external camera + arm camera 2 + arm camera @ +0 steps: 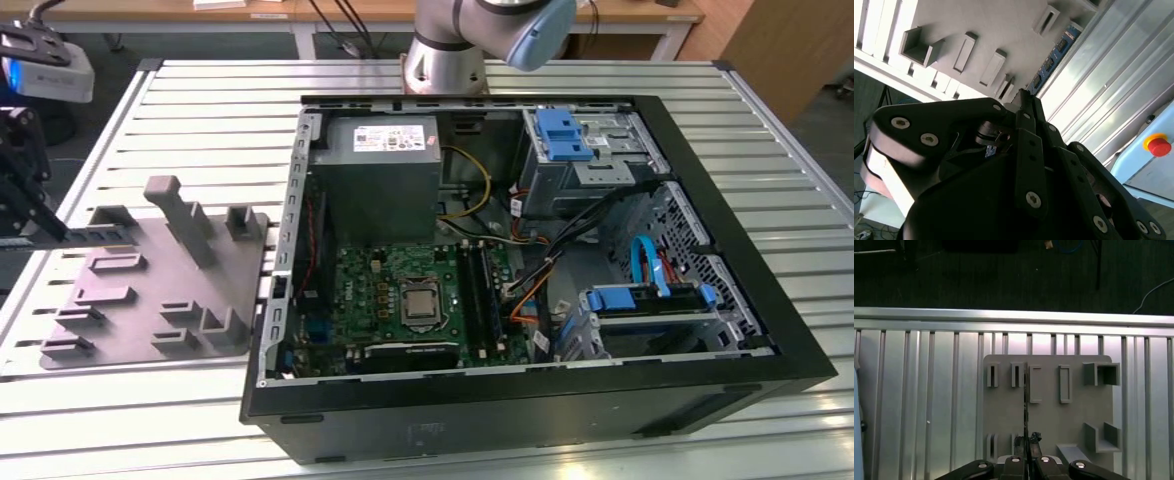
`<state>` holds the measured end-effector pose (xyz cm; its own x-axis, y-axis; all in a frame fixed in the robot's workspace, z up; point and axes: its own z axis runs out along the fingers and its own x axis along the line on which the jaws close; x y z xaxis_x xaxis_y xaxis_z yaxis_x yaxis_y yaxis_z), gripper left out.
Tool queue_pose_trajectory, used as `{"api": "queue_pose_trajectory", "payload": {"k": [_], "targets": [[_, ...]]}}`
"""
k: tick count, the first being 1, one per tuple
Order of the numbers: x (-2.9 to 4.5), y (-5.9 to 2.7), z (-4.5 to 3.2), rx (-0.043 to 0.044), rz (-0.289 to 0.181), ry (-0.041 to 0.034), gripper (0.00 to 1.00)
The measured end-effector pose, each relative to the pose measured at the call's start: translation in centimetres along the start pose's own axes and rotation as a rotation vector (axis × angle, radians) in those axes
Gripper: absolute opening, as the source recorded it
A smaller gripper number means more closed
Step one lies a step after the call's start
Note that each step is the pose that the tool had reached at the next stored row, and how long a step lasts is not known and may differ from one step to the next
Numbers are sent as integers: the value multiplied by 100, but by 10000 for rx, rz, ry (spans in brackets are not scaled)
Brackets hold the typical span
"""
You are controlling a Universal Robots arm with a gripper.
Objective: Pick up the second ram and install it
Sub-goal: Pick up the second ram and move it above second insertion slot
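Clamped narrow on the memory stick (1053,54), seen edge-on between the fingertips of the claw (1027,446) in the first wrist view, its blue, chip-covered face showing in the second. Held over the grey plate (1004,410) with its slots and upright posts, at the exterior view's left of the slatted counter (561,80); clear of that plate. Well apart from the motherboard (400,290) lying exposed inside the open computer case (534,410), just beside the plate.

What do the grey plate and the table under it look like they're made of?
Grey plate: probably plastic, matte, one even grey, with blocky upright posts. Table: likely aluminium, silver ribbed slats with a brushed sheen that reflects light.
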<state>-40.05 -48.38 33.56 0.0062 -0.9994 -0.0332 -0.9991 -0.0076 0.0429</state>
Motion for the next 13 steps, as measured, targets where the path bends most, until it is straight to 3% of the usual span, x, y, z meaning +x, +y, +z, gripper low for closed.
{"api": "queue_pose_trajectory", "payload": {"k": [9, 13], "targets": [[-10, 13, -303, 0, -1, -16, 14], [-11, 15, -346, 2, -1, -19, 14]]}}
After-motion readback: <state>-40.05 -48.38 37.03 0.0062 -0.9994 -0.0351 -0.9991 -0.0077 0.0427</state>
